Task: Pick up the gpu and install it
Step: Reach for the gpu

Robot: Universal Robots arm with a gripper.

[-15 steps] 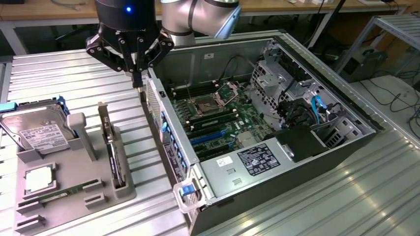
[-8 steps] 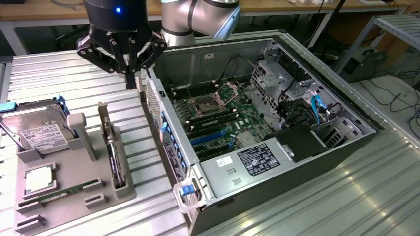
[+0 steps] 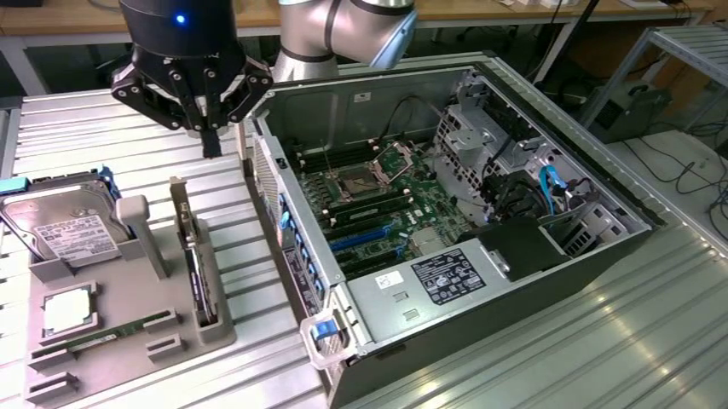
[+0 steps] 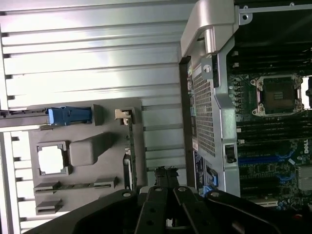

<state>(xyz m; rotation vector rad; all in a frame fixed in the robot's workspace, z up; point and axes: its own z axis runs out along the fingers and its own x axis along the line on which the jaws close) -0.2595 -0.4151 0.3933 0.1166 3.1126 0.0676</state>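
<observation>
Exterior view, left to right.

- Grey tray [image 3: 216, 328] on the slatted table [image 3: 68, 128]. It holds the hard drive [image 3: 57, 228], a processor [image 3: 68, 311] and a memory stick [image 3: 102, 341].
- The gpu [image 3: 196, 264] stands on edge in the tray's long slot on the side nearest the case, with its pale bracket at the far end. In the wrist view it is a thin line [image 4: 130, 146]. It is untouched and not yet lifted.
- The gripper [image 3: 210, 146] hangs above the table just past the card's bracket end, apart from it. Its fingers are drawn together into one narrow tip with nothing between them. The wrist view [image 4: 165, 174] shows the same.
- The open computer case [image 3: 637, 213] lies on its side just beside the tray, with the motherboard [image 3: 376, 204] exposed.

Risks, as I judge them:
- The card offers only a thin top edge. A descent slightly off line could strike the edge or the bracket and rock the card in its slot.
- The tray's grey post stands near on one side and the case wall on the other. The gripper's wide linkage could clip either one.
- A grip far from the card's middle could let it tilt, and a tilted card would foul the case rim on the way in.

Pose: the arm [image 3: 341, 34] reaches in from behind the case. The wrist points straight down, with the tool axis near vertical and the tip well above tray level.
</observation>
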